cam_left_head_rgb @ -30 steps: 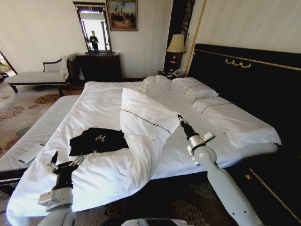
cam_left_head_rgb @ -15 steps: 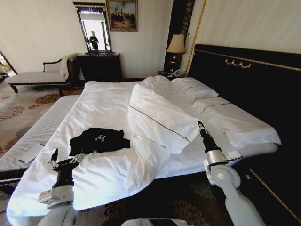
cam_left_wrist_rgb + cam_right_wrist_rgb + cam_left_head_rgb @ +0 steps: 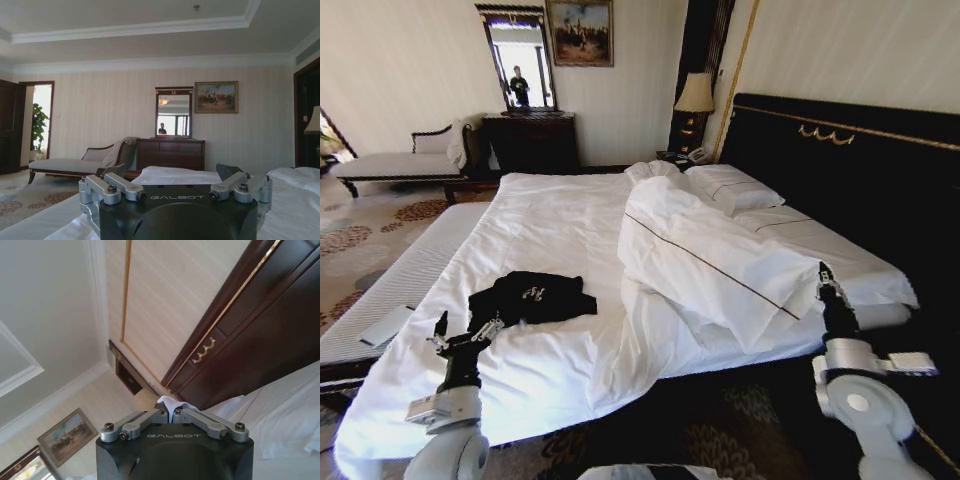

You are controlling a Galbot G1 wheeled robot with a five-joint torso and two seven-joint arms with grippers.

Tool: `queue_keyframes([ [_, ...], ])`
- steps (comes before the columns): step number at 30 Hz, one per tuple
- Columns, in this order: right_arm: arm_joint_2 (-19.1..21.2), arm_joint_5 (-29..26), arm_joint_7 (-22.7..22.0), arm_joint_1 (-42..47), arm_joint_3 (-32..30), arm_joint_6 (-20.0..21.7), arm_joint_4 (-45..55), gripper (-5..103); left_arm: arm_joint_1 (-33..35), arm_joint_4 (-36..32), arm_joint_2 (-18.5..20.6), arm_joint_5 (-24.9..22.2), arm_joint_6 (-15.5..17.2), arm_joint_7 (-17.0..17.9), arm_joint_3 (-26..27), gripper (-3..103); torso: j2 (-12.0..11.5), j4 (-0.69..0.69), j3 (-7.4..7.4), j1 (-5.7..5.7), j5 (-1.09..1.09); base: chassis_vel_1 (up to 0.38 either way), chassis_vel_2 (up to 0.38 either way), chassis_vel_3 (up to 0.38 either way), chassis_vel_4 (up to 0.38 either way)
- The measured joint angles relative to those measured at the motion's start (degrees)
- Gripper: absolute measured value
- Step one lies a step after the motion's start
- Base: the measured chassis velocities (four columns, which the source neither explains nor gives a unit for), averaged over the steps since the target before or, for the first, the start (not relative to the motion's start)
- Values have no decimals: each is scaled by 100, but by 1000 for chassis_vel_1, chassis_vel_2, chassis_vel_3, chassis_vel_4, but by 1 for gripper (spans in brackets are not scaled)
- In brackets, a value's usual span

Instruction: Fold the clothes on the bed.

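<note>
The clothes, a black T-shirt [image 3: 530,297] with small white lettering, lie crumpled on the bed [image 3: 550,210] near its front left. My left gripper [image 3: 460,335] stands just in front of them, a little above the sheet and apart from the shirt; in the left wrist view it [image 3: 172,170] is open with nothing between its fingers. My right gripper [image 3: 825,275] is at the bed's right edge, shut on a corner of the white duvet [image 3: 710,260], which it holds up in a long fold. White cloth [image 3: 172,407] shows pinched between its fingers.
White pillows [image 3: 730,185] lie against the tall dark headboard [image 3: 840,160]. A lamp [image 3: 695,95], a dark dresser [image 3: 530,140] and a pale chaise longue [image 3: 390,165] stand by the far wall. A striped padded bench [image 3: 400,280] with a flat white item [image 3: 385,325] borders the bed's left.
My right gripper has carried the duvet fold from the bed's middle to its right edge, baring more sheet beside the shirt. The left gripper has barely moved.
</note>
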State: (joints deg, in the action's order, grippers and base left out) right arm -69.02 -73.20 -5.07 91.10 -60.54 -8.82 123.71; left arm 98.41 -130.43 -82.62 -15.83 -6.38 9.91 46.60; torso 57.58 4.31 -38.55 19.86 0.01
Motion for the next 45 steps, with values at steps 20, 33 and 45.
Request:
queue_keyframes([
  [20,51,-182,-103,1024,-1961,-469,-729,0,-540,538,93,-166,39,9,-190,100,0,-1,0,1,0,0,0,0,0],
  [33,23,-250,-285,1527,-2283,-689,-1000,0,-592,486,18,-225,50,10,-143,100,-1,0,0,1,-1,0,0,0,0],
  [45,-511,-33,-594,2039,-1910,-732,-1090,0,-836,775,170,-491,140,42,-229,100,-1,-1,0,1,0,0,0,0,0],
])
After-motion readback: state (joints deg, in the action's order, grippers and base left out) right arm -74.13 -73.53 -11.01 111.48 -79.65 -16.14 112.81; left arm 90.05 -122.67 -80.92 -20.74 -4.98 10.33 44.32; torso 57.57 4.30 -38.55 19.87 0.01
